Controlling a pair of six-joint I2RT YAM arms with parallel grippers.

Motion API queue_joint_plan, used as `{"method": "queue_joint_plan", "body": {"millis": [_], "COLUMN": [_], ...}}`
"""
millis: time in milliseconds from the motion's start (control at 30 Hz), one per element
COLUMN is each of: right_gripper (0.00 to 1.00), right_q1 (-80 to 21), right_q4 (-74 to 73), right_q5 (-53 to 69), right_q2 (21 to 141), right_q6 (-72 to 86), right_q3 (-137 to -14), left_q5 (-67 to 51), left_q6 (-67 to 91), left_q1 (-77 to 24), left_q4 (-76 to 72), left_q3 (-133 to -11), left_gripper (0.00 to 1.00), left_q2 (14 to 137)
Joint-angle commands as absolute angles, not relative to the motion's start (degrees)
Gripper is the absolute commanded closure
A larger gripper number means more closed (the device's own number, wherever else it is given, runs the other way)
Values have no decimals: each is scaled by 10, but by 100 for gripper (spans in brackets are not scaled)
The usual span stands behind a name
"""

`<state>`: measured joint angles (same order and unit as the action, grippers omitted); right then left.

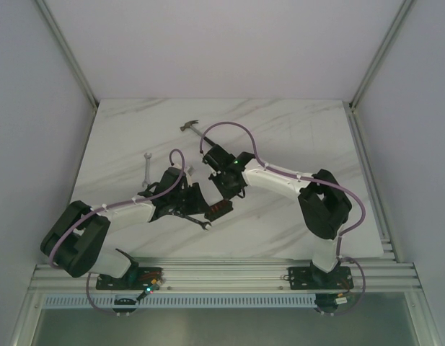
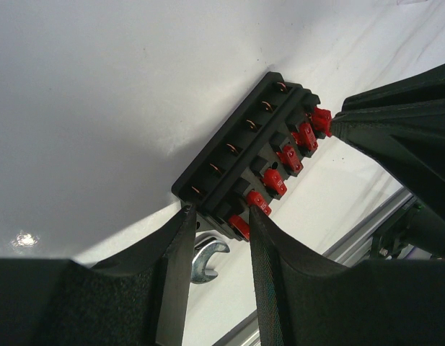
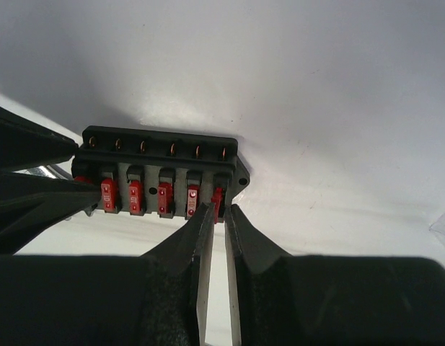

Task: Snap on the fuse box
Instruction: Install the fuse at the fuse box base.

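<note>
The fuse box (image 1: 221, 209) is a small black block with a row of red fuses, lying on the white table. My left gripper (image 2: 221, 213) is shut on its near end (image 2: 244, 155), one finger on each side. My right gripper (image 3: 220, 209) comes in from the fuse side of the fuse box (image 3: 161, 155). Its jaws stand narrow, still open around the last red fuse (image 3: 218, 194), which sits edge-on in the end slot. In the top view, the left gripper (image 1: 197, 204) and the right gripper (image 1: 231, 193) meet at the box.
A wrench head (image 2: 206, 258) lies on the table just under the box's near end, also visible from above (image 1: 205, 225). Another wrench (image 1: 146, 169) lies to the left and a hammer (image 1: 193, 127) further back. The metal rail (image 1: 222, 272) runs along the near edge.
</note>
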<state>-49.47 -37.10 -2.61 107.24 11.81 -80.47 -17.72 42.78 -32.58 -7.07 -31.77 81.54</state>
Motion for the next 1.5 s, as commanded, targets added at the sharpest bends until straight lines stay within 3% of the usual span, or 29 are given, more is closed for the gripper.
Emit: {"method": "queue_joint_plan", "body": {"millis": [0,967,1467], "right_gripper": [82,78,96], "right_q1": [-494,-503,-497], "right_q4": [-384,-404,-433], "right_q5": [-33,-16,-68], "right_q2": [1090,1097,1112], "right_q6": [119,115,115], "right_q3": [-824,-838,-829], "left_q5": [-154,-154,-153], "left_q6": [415,416,417], "left_q1": [-324,-323,-323], "left_q4": [-53,-53,-52], "left_q3": [-323,-323,-316], "left_gripper": [57,57,58], "left_q2": [830,832,829]}}
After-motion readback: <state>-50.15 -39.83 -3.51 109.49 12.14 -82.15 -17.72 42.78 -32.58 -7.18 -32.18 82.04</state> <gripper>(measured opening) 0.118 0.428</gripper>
